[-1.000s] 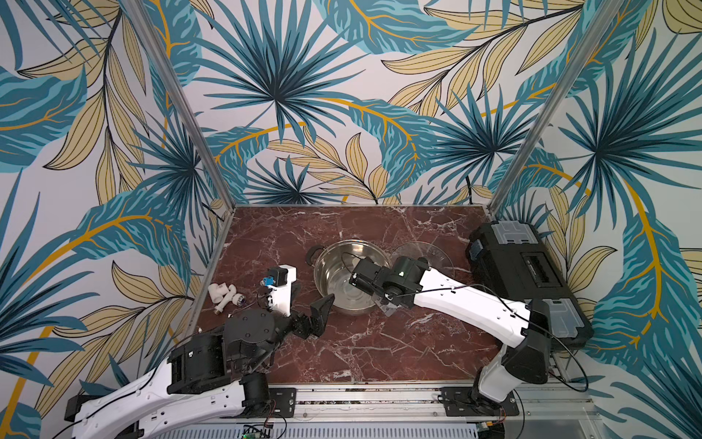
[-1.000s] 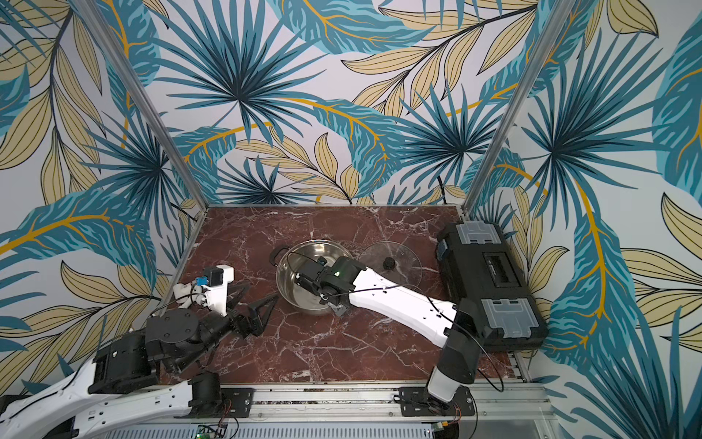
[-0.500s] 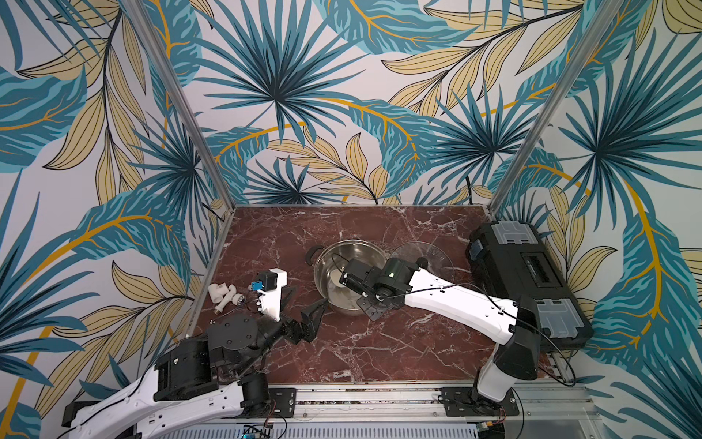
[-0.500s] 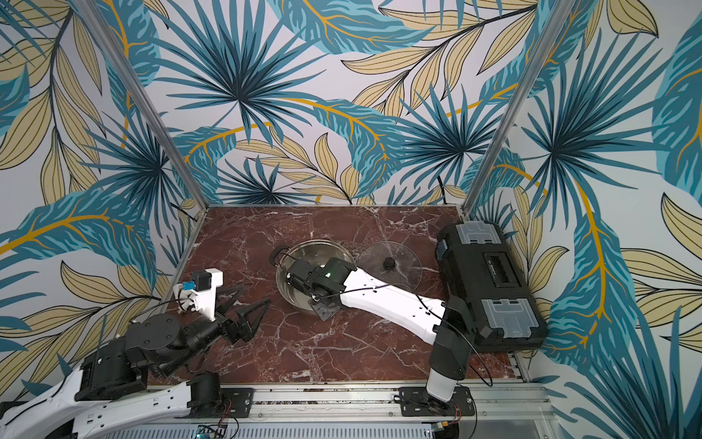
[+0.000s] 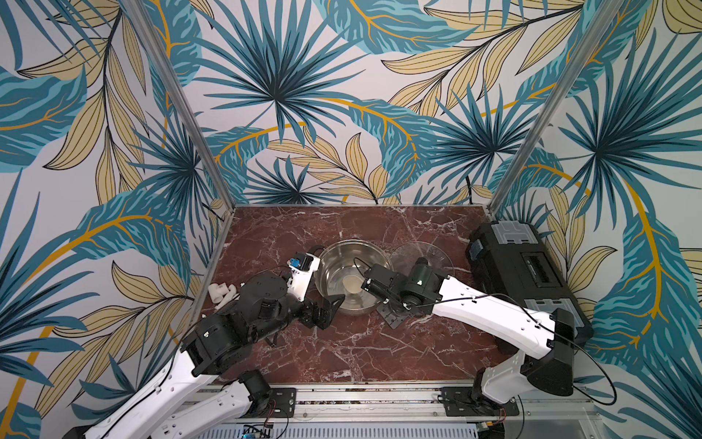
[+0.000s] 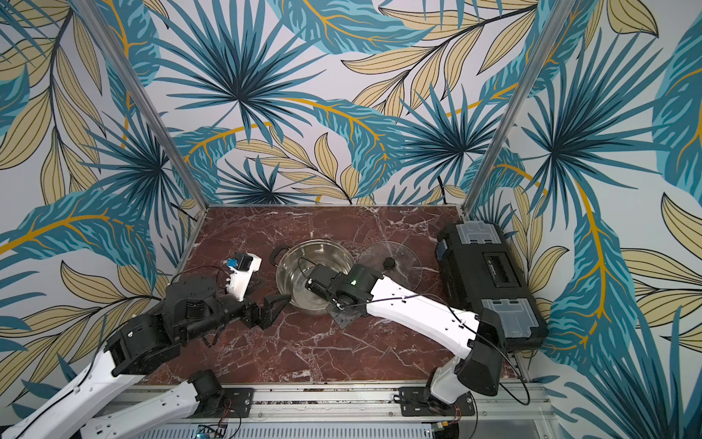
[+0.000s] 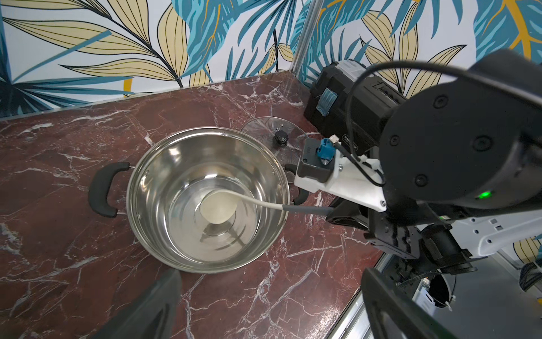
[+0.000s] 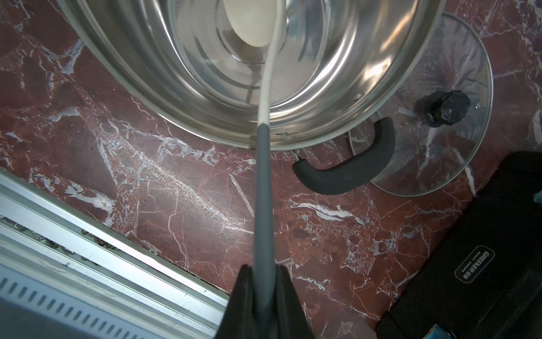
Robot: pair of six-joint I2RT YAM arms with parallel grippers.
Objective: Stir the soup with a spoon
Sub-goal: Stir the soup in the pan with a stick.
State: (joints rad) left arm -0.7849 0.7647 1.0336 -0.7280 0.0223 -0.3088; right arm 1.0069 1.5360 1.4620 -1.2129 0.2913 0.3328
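Observation:
A round steel pot (image 5: 355, 243) with two black side handles stands mid-table; its shiny inside (image 7: 164, 176) is bare and no soup shows. The spoon's cream bowl (image 5: 351, 283) hangs inside the pot, also clear in the left wrist view (image 7: 218, 207). Its grey handle (image 8: 264, 190) runs out over the pot's rim. My right gripper (image 8: 263, 268) is shut on that handle, just outside the pot's near right side (image 5: 368, 283). My left gripper (image 5: 326, 308) stands wide open and holds nothing, high over the table at the pot's near left side (image 7: 269, 273).
A clear glass lid (image 5: 421, 258) with a black knob lies flat right of the pot. A black toolbox (image 5: 524, 273) fills the right edge. White pipe pieces (image 5: 220, 294) lie at the left edge. The metal rail (image 8: 88, 234) marks the table's front edge.
My right gripper swung the spoon a little left in the pot, then back right. The left arm drew back a little, then came forward towards the pot, still open.

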